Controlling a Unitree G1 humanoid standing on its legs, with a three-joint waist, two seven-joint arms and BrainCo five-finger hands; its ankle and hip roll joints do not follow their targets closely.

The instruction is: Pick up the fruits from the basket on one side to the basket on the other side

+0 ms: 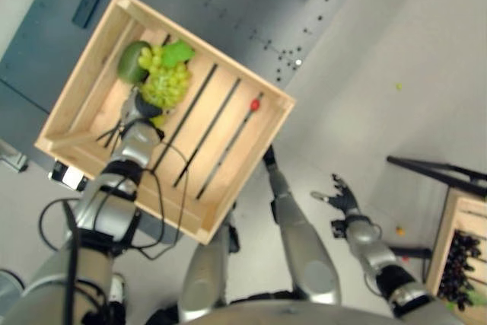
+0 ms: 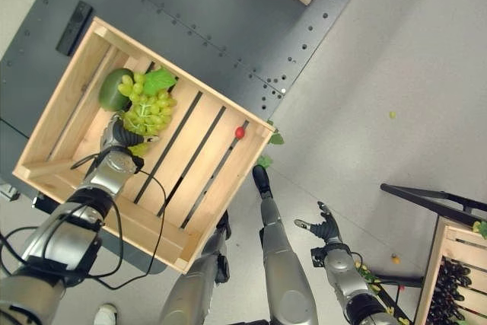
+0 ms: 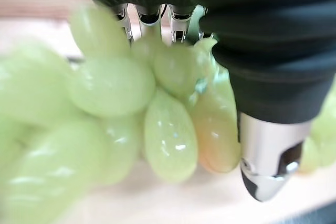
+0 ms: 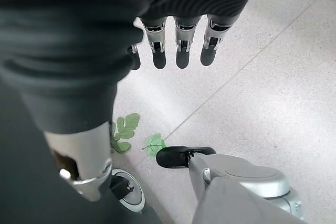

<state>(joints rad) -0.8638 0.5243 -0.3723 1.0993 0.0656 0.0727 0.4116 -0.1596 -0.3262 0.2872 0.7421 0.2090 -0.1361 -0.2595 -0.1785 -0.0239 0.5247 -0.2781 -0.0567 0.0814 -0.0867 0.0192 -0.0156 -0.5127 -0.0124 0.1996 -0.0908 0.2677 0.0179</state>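
A bunch of green grapes (image 1: pixel 166 81) lies in the upper left of the frame, inside a slatted wooden crate (image 1: pixel 228 180), touching a dark green fruit (image 1: pixel 129 61) and a leaf (image 1: pixel 178 52). The left hand (image 1: pixel 137 109) reaches into the bunch from below; its fingers have not closed and are still spread, though the grapes partly hide them. A sound lift would mean gathering the bunch near its stem end and raising it straight, so no grapes tear loose. The left wrist view shows what the head views cannot: finger bases buried among the grapes and the thumb (image 3: pixel 268 161) standing clear alongside. The right eye view shows a small red fruit (image 2: pixel 240 132) near the crate's far rim, and at lower right the right hand (image 2: pixel 326 227) spread wide and empty above the floor (image 2: pixel 396 58), beside a second crate (image 2: pixel 449 245) of dark grapes (image 2: pixel 445 298).
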